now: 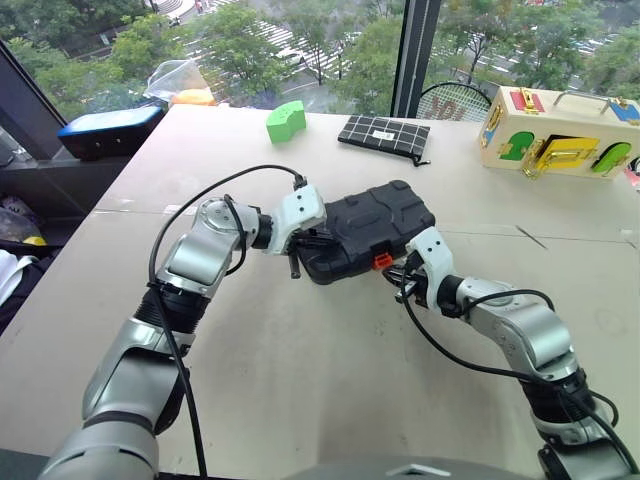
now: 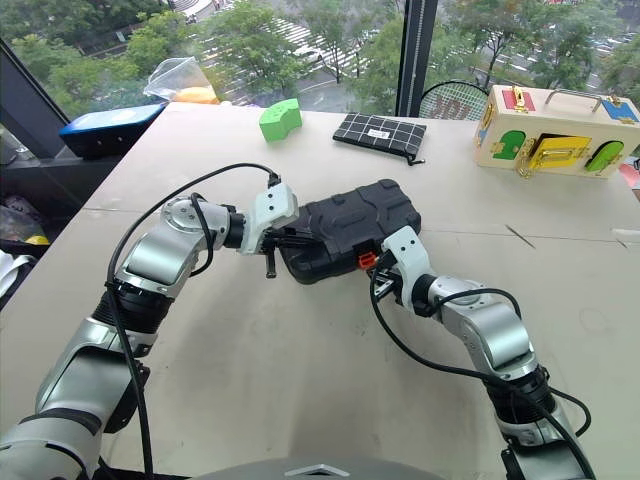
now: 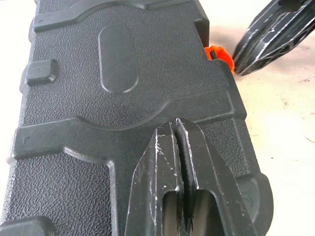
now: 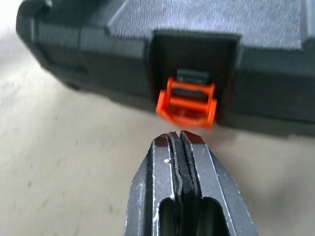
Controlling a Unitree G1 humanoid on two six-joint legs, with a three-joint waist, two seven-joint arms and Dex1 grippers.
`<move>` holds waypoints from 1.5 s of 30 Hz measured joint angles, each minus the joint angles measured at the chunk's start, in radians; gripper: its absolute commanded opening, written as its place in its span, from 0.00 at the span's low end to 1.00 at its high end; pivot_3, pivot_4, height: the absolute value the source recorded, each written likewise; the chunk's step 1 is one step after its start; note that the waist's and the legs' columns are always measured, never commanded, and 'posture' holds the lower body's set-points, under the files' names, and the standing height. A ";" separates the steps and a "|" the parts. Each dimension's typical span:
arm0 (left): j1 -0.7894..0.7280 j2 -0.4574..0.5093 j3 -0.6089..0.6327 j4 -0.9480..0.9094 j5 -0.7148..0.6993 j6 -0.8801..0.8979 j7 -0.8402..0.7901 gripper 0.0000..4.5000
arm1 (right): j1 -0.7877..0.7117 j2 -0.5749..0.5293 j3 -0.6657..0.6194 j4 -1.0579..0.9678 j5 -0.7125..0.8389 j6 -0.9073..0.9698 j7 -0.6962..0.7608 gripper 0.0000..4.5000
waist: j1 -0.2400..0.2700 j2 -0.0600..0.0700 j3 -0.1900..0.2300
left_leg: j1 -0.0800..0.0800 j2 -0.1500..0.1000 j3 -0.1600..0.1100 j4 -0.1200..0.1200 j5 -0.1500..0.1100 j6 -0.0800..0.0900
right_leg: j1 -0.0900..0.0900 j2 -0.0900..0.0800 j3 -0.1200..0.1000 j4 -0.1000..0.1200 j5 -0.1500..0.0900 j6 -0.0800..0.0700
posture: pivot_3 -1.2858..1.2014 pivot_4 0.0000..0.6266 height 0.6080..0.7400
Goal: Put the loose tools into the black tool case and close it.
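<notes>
Black fingers, right: the right gripper (image 4: 180, 140) is pressed together, empty, its tips just short of the orange latch (image 4: 187, 102) on the case's near edge.
Left gripper: the left gripper (image 3: 176, 129) is likewise pressed shut, holding nothing, its tips resting on or just above the ribbed lid near the left end; contact cannot be confirmed.
Case: the black tool case (image 1: 372, 228) lies shut, lid up, on the pale worktop (image 1: 330, 380), between the two arms, latch side toward the robot.
Latch: it sticks out from its recess, apparently not yet snapped home.
Step in hand: no loose tools lie in sight, so packing looks finished; what remains, by my reading, is fastening the latch.
Next move: a short push of the closed right tips against the latch, while the left gripper steadies the lid so the case does not slide.
Beyond the case: a green block (image 1: 285, 121), a checked black pouch (image 1: 385, 136) and a wooden box with coloured latches (image 1: 560, 135) stand well apart by the window.
Writing: the pouch carries a small white tag, too small to read; no brand is legible on the case.
</notes>
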 measured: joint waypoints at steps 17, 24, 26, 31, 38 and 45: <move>0.011 0.010 0.000 0.005 0.007 -0.049 0.003 0.01 | 0.022 0.117 -0.059 0.131 0.006 -0.112 -0.026 0.00 | -0.004 0.003 0.002 | 0.000 0.000 0.000 0.000 0.000 0.000 | 0.000 0.000 0.002 0.001 0.000 0.000 | 0.52 0.24 1.00; 0.019 0.017 0.000 0.003 0.009 -0.066 0.005 0.01 | 0.022 0.117 -0.074 0.104 0.033 -0.092 -0.024 0.00 | -0.007 0.004 0.003 | 0.002 0.001 0.000 -0.001 0.000 0.000 | 0.000 0.000 0.004 0.001 0.000 0.000 | 0.52 0.24 1.00; 0.021 0.019 0.000 0.000 0.009 -0.067 0.005 0.01 | 0.022 0.117 -0.075 0.097 0.037 -0.082 -0.026 0.00 | -0.007 0.004 0.003 | 0.002 0.001 0.000 -0.001 0.000 0.000 | 0.000 0.000 0.004 0.001 0.000 0.000 | 0.52 0.24 1.00; 0.038 0.028 0.007 -0.022 0.009 -0.067 0.015 0.01 | 0.013 0.123 -0.072 0.097 0.037 -0.067 -0.026 0.00 | -0.010 0.005 0.003 | 0.003 0.002 0.000 -0.002 0.000 0.000 | -0.001 0.001 0.005 0.001 0.000 0.000 | 0.52 0.24 1.00; 0.057 0.040 0.019 -0.040 0.011 -0.067 0.020 0.01 | 0.002 0.133 -0.058 0.114 0.018 -0.084 -0.016 0.00 | -0.024 0.005 0.003 | 0.003 0.002 0.000 -0.002 0.000 0.000 | -0.001 0.002 0.006 0.001 0.000 0.000 | 0.52 0.24 1.00; 0.059 0.040 0.022 -0.046 0.011 -0.067 0.020 0.01 | 0.002 0.099 -0.060 0.092 0.023 -0.086 0.021 0.00 | -0.025 0.005 0.004 | 0.003 0.002 0.000 -0.002 0.000 0.000 | -0.001 0.001 0.006 0.000 0.000 0.000 | 0.52 0.24 1.00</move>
